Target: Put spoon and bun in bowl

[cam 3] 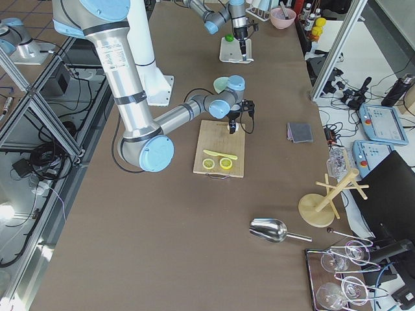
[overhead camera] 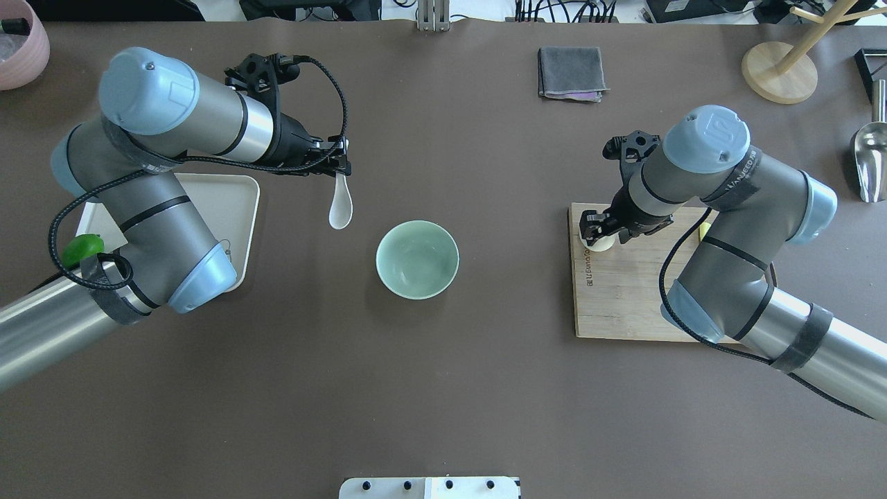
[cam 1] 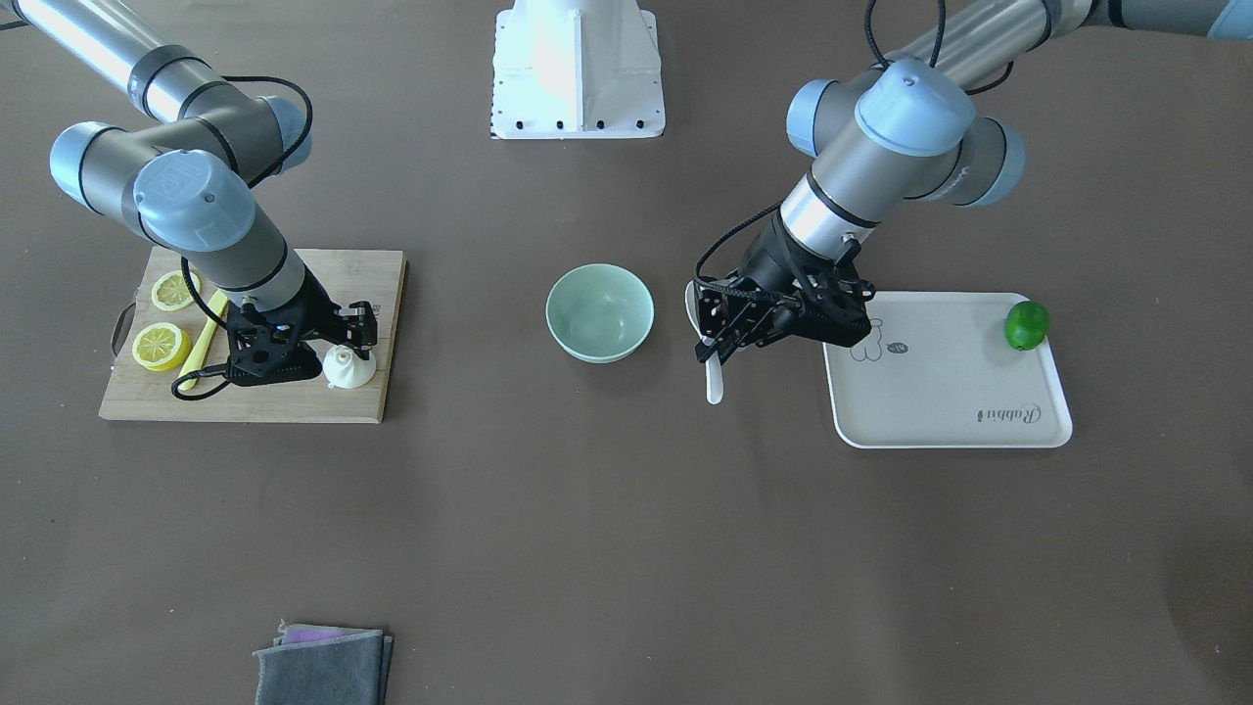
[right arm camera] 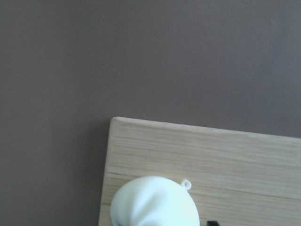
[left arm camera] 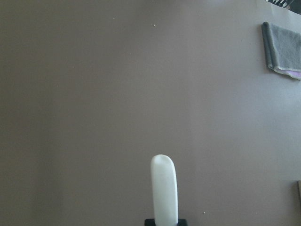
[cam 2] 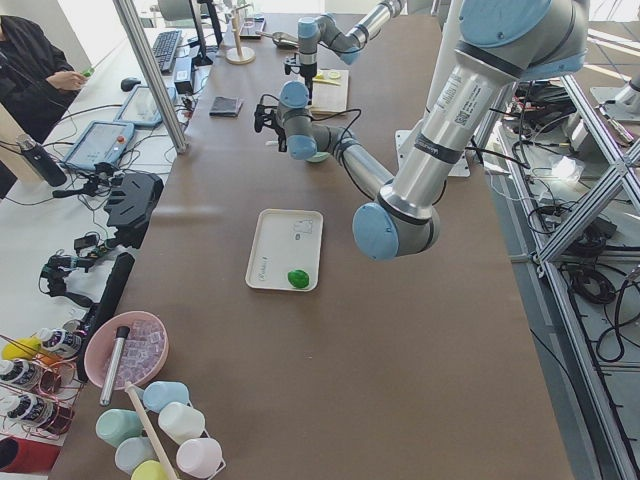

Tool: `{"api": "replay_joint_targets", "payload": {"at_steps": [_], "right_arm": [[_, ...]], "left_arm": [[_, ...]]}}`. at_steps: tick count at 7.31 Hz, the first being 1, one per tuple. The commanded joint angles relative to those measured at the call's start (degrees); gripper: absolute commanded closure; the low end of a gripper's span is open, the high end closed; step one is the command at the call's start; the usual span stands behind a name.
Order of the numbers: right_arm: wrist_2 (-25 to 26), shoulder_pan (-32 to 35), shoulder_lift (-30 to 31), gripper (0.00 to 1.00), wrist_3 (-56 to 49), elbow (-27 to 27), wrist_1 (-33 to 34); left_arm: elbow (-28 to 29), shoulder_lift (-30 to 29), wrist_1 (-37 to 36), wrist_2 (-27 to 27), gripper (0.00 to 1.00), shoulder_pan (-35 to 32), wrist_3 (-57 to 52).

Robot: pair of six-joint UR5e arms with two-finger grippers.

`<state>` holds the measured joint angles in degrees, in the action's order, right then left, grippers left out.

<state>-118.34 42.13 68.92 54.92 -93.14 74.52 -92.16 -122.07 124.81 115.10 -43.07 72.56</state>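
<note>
Front view: we are noting left gripper [cam 1: 715,343] clamping spoon [cam 1: 715,384] just beside empty bowl [cam 1: 599,313], likely staging drop-in.
Overhead: right gripper [overhead camera: 600,232] hovering at bun [overhead camera: 601,243] on cutting board [overhead camera: 624,298], probably preparing pickup; jaws are mostly open; we cannot tell whether they are closing.

The beige tray [cam 1: 940,392] bears the word "Rabbit"
</note>
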Motion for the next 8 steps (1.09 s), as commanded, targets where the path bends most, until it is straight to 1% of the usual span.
{"api": "replay_joint_targets", "payload": {"at_steps": [1,2,4,5,6,7,8], "right_arm": [[-0.1,0.1,-2.1,1.0,1.8,0.2,-0.2],[-0.1,0.1,-3.7,1.0,4.9,0.2,-0.2],[-0.7,0.8,-4.6,1.0,5.5,-1.1,-0.2],[-0.8,1.2,-4.7,1.0,5.5,-2.3,-0.2],[-0.8,1.5,-4.8,1.0,5.5,-3.6,-0.1],[-1.3,1.7,-5.2,1.0,5.9,-4.0,-0.1],[-1.4,1.7,-6.1,1.0,7.0,-4.1,-0.1]], "left_arm": [[0.0,-0.4,0.0,-1.8,1.0,1.2,0.0],[0.0,-0.4,0.0,-3.2,1.0,2.1,0.1],[-0.4,-1.4,0.1,-8.5,1.0,6.4,5.0],[-0.2,-2.0,0.3,-11.7,1.0,9.2,5.1],[0.0,-2.5,0.3,-13.7,1.0,11.0,5.7],[0.1,-2.9,0.2,-13.9,1.0,11.9,8.4],[0.7,-3.8,0.2,-14.0,1.0,12.0,8.5]]}}
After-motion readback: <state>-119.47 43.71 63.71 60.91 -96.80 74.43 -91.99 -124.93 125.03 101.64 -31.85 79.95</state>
